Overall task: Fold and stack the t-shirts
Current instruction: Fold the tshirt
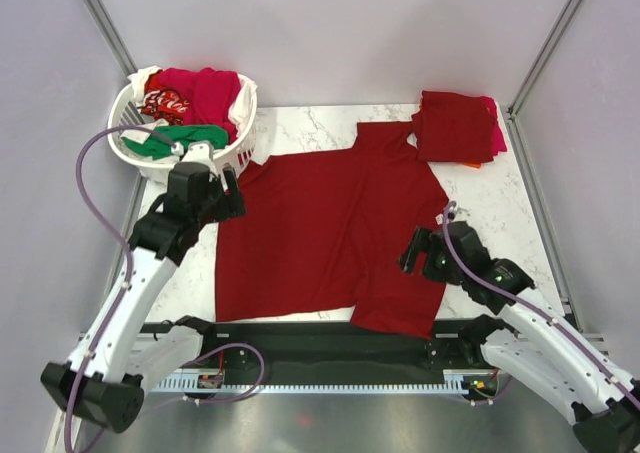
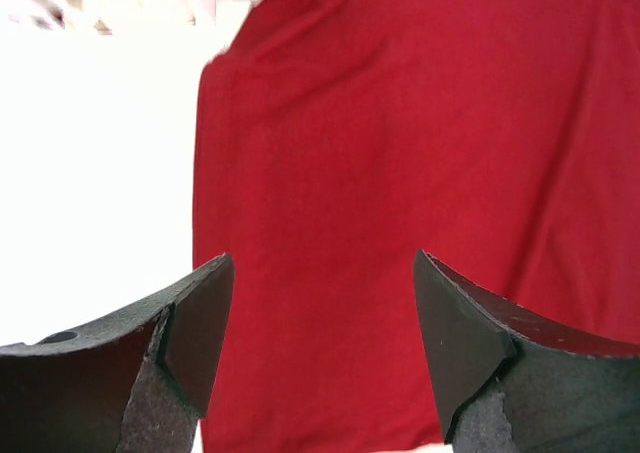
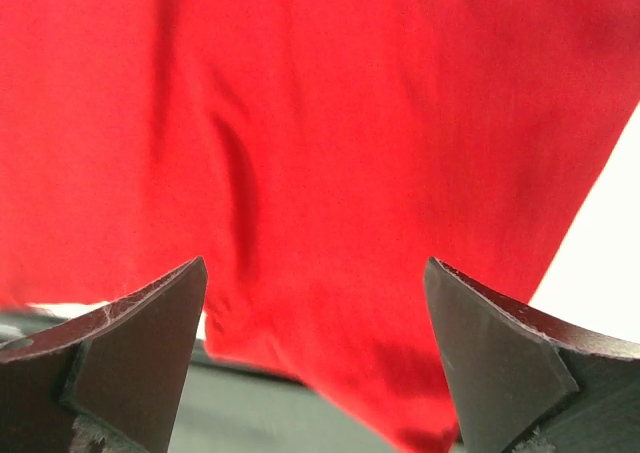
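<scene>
top external shows the shirt (image 1: 320, 233) spread flat, long axis nine to three; left gripper (image 1: 230, 181) at its ten o'clock edge, right gripper (image 1: 410, 255) at four, both gaping, empty.

— What do your arms look like from there?
— My left arm (image 1: 125, 298) and right arm (image 1: 545, 328) have white shells and black joints. A lilac cable (image 1: 83, 178) is at nine o'clock. The left gripper (image 2: 321, 256) has dark wedge fingers.

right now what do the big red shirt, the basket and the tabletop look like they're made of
Dark red t-shirt: soft matte knit cloth, likely cotton; it lies limp with creases. Laundry basket: white plastic, by its moulded lattice wall. Tabletop: white with grey veins, marble-look; stone or laminate, cannot tell.
</scene>
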Available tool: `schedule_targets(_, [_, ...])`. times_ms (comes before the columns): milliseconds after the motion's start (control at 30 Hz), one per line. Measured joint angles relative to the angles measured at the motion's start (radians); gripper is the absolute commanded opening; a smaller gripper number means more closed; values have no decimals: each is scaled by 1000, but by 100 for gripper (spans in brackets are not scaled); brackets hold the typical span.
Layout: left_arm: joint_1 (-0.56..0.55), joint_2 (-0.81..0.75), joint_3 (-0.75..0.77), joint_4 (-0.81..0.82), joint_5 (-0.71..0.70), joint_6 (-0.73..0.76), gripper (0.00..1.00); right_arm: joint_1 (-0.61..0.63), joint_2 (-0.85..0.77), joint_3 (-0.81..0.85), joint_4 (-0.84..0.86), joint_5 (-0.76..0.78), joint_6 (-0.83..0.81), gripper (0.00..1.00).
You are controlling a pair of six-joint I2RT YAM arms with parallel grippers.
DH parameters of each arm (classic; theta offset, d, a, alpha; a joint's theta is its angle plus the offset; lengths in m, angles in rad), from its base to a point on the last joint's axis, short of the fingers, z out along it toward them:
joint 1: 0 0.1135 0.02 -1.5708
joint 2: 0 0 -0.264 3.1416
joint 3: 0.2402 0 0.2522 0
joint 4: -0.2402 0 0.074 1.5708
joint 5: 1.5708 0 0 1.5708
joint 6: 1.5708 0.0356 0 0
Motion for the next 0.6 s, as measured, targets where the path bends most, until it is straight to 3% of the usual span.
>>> schedule_targets(100, [0, -112, -63, -43, 16, 0, 81, 114, 0, -73, -63, -10, 79, 98])
schedule_targets(333, [0, -298, -214, -89, 22, -6, 81, 526, -5, -130, -217, 37, 299, 97])
schedule_targets(600, [-1, -333, -242, -80, 26, -11, 81, 821, 265, -120, -205, 124, 484, 94])
